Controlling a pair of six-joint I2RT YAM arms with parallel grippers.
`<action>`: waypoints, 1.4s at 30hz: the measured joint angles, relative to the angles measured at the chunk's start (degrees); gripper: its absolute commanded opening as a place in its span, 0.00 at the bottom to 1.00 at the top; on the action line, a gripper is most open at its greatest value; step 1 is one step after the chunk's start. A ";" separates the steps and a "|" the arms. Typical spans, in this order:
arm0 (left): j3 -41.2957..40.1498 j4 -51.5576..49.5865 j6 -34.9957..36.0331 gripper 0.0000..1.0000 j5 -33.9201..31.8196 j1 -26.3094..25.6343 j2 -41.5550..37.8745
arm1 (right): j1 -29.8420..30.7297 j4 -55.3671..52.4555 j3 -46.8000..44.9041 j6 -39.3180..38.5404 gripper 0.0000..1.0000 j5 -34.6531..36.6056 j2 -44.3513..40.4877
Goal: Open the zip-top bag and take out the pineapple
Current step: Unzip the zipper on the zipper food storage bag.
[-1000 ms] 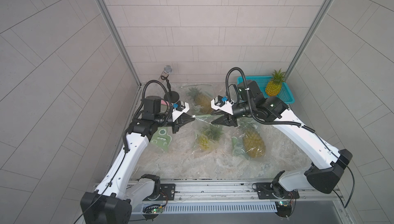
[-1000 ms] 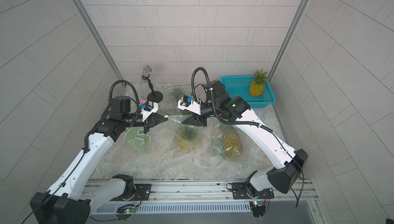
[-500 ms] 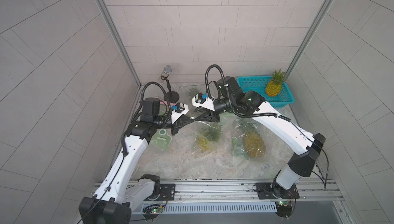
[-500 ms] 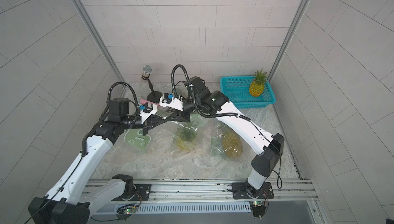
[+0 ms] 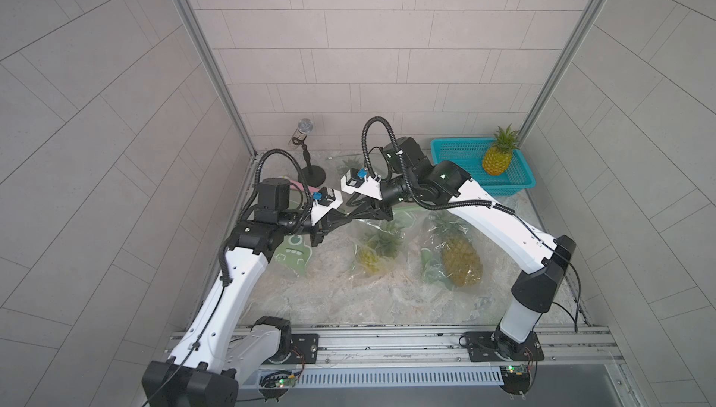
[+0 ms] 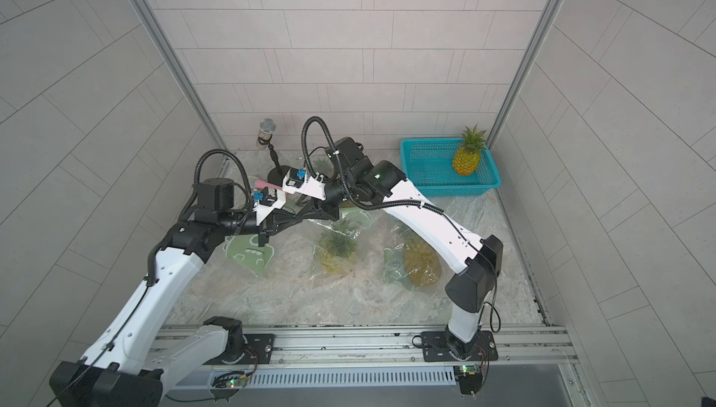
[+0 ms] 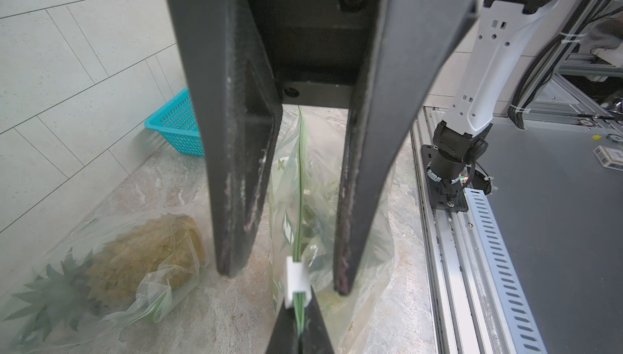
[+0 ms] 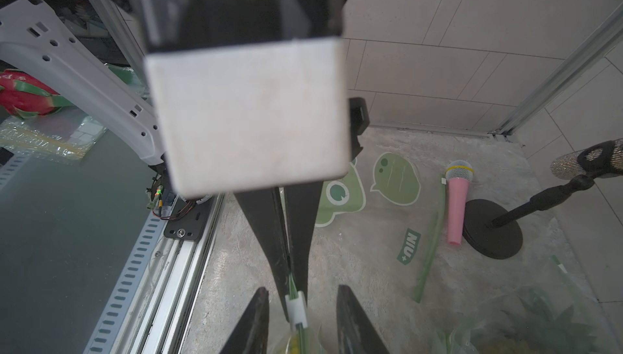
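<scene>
Grey tiled walls (image 5: 387, 56) box in a marbled, stone-look tabletop (image 5: 348, 300) with two white-and-black arms. Four pineapples show. One stands upright in a teal plastic mesh basket (image 5: 453, 161) at the back right corner, and two large ones lie in crinkled clear bags (image 5: 432, 273). A small yellow pineapple (image 5: 370, 261) sits low inside the clear plastic zip-top bag (image 5: 393, 257) mid-table, whose top is lifted off the surface. The left end effector (image 7: 298, 315) is clamped on that bag's green zip strip (image 7: 300, 183), right beside the white plastic slider (image 7: 296, 276). The right end effector (image 8: 303, 305) has its flat black fingers (image 8: 350, 322) apart, one on each side of the slider without touching it. There are two microphones: a silver one on a black round stand (image 5: 305, 126) and a pink one (image 8: 456, 200) lying flat. An empty bag printed with green cartoon shapes (image 5: 294, 254) lies under the left arm.
</scene>
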 measured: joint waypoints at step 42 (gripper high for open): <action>-0.50 0.63 -0.59 0.00 -0.20 2.10 0.00 | -1.11 0.74 -5.18 -0.33 0.01 4.61 -2.62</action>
